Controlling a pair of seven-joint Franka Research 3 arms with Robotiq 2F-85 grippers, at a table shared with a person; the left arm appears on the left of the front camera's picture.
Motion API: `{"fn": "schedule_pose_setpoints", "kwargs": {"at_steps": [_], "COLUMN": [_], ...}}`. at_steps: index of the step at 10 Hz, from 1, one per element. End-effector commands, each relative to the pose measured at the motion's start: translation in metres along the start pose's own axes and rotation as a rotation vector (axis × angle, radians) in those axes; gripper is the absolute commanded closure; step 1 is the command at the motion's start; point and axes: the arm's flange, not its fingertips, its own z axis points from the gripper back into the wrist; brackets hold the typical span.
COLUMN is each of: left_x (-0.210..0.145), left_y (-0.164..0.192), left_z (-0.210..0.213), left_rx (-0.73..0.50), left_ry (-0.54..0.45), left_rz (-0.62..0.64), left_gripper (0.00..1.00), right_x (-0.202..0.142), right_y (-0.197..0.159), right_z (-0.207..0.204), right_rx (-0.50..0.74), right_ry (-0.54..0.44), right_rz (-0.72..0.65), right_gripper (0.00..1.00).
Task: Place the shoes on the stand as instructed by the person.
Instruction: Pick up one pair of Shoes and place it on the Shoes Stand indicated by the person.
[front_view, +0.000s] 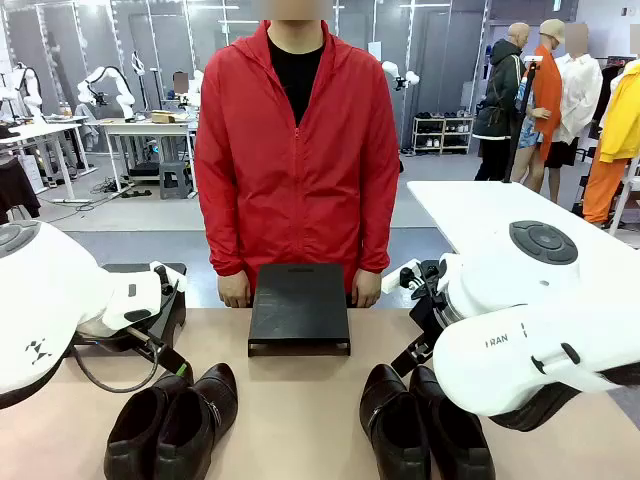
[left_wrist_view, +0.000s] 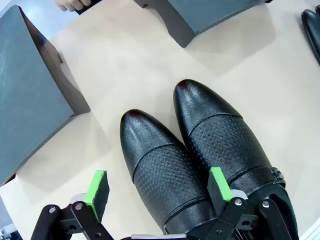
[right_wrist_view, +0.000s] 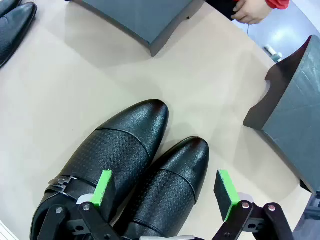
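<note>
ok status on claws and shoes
left claw open over black leather shoe pair; right claw open over other pair. black flat stand unloaded. nothing blocking.

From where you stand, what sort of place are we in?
Most likely a robotics lab or test workshop, not a home or shop: white robot arms flank the table, workbenches stand behind the person, and a storage rack sits at the back.

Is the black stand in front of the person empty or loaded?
Empty: the stand is bare on top; the left shoe pair and right shoe pair sit on the table.
</note>
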Motion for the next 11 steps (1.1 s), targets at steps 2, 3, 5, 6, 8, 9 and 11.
{"fn": "schedule_pose_setpoints", "kwargs": {"at_steps": [2,3,5,6,8,9,11], "left_x": [0.0,0.0,0.0,0.0,0.0,0.0,0.016], "left_y": [0.0,0.0,0.0,0.0,0.0,0.0,0.008], "left_z": [0.0,0.0,0.0,0.0,0.0,0.0,0.013], "left_rx": [0.0,0.0,0.0,0.0,0.0,0.0,0.003], "left_ry": [0.0,0.0,0.0,0.0,0.0,0.0,0.003], "left_rz": [-0.001,-0.001,-0.001,-0.001,-0.001,-0.001,-0.03], "left_gripper": [0.0,0.0,0.0,0.0,0.0,0.0,0.0], "right_x": [0.0,0.0,0.0,0.0,0.0,0.0,0.0], "right_y": [0.0,0.0,0.0,0.0,0.0,0.0,0.0], "right_z": [0.0,0.0,0.0,0.0,0.0,0.0,0.0], "right_rx": [0.0,0.0,0.0,0.0,0.0,0.0,0.0], "right_ry": [0.0,0.0,0.0,0.0,0.0,0.0,0.0], "right_rz": [0.0,0.0,0.0,0.0,0.0,0.0,0.002], "right_gripper": [0.0,0.0,0.0,0.0,0.0,0.0,0.0]}}
